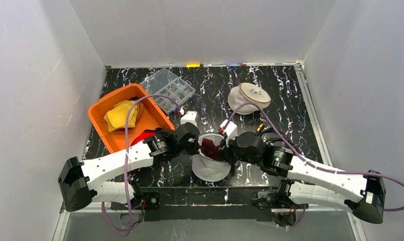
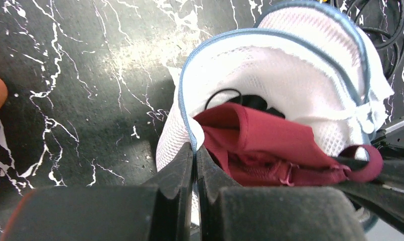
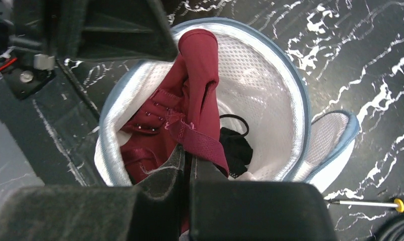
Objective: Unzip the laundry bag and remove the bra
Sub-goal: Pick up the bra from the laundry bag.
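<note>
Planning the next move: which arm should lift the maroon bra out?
Right: the right gripper is shut on the maroon fabric bra's strap; the left gripper pinches the white mesh laundry bag's blue rim, anchoring it.

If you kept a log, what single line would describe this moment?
laundry bag: unzipped, open | left jaws: shut on its rim | right jaws: shut on bra strap | bra: mostly inside bag

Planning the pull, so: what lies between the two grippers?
The open mesh laundry bag with the maroon bra in its mouth, seen in the top view; left gripper pinches its rim, right gripper the bra's strap.
</note>
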Controlling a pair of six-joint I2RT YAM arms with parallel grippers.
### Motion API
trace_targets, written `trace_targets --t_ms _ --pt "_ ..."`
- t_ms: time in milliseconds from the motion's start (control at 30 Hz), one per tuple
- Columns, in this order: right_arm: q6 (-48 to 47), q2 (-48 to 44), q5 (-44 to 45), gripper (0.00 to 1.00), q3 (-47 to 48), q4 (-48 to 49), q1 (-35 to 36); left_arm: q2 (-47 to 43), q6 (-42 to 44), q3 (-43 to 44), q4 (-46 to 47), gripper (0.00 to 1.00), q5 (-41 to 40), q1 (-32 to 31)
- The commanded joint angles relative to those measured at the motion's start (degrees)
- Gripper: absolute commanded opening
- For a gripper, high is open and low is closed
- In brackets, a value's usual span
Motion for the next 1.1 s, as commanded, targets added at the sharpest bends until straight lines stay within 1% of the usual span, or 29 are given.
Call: trace_targets --t_ms 0,100,167,267,333,400,467,567,700,833,867,933,967,1000,1067 --pt "-3.03 -2.51 -5.31 0.01 3.69 2.69 -0.02 0.41 2.59 2.41 -2.8 0.0 -3.19 1.16" --pt "0.67 -6.76 2.88 0.01 2.63 6.47 0.0 0.43 2.53 1.49 -2.62 0.0 -3.64 1.24" --pt "3.73 -10.58 8.9 0.01 0.56 11.9 0.07 -0.36 2.64 0.12 -1.34 0.0 -3.75 1.25" --pt "6.9 -12.72 14.16 0.01 0.08 14.96 0.0 -2.26 3.46 -2.5 2.74 0.0 -4.22 1.24" --pt "7.98 -11.44 15.88 0.01 2.1 14.03 0.02 -3.49 4.39 -3.78 5.54 0.0 -4.98 1.21" --pt "9.0 -9.74 17.56 0.01 4.57 10.94 0.02 -4.44 5.29 -5.05 8.63 0.0 -5.95 1.25" --pt "10.31 -8.76 20.94 0.01 5.85 8.7 0.07 -4.59 5.89 -6.76 11.51 0.0 -7.23 1.21" --pt "14.11 -10.32 26.05 0.01 2.76 8.72 0.05 -3.49 5.74 -9.58 15.76 0.0 -7.2 1.23" --pt "18.07 -13.8 26.3 0.01 -3.9 10.92 0.02 -2.08 3.79 -12.33 17.66 0.0 -6.72 1.25" --pt "16.9 -15.63 22.33 0.01 -6.65 9.55 0.07 -2.47 3.62 -11.67 13.58 0.0 -7.37 1.21" --pt "16.16 -16.21 21.5 0.01 -7.0 9.27 0.06 -3.01 4.09 -11.23 12.4 0.02 -7.4 1.24" --pt "14.45 -17.23 19.9 0.01 -7.62 8.97 0.03 -4.44 5.43 -10.32 10.62 0.14 -6.84 1.18" --pt "13.68 -17.64 19.16 0.01 -7.63 8.73 0.01 -5.29 5.95 -9.88 9.96 0.33 -6.46 1.23" --pt "13.0 -17.85 18.39 0.01 -7.66 8.59 0.0 -6.26 6.67 -9.35 9.49 0.47 -5.92 1.33" --pt "11.48 -17.87 16.62 0.01 -7.27 8.25 -0.01 -8.44 8.58 -8.44 8.94 0.63 -4.18 1.32"
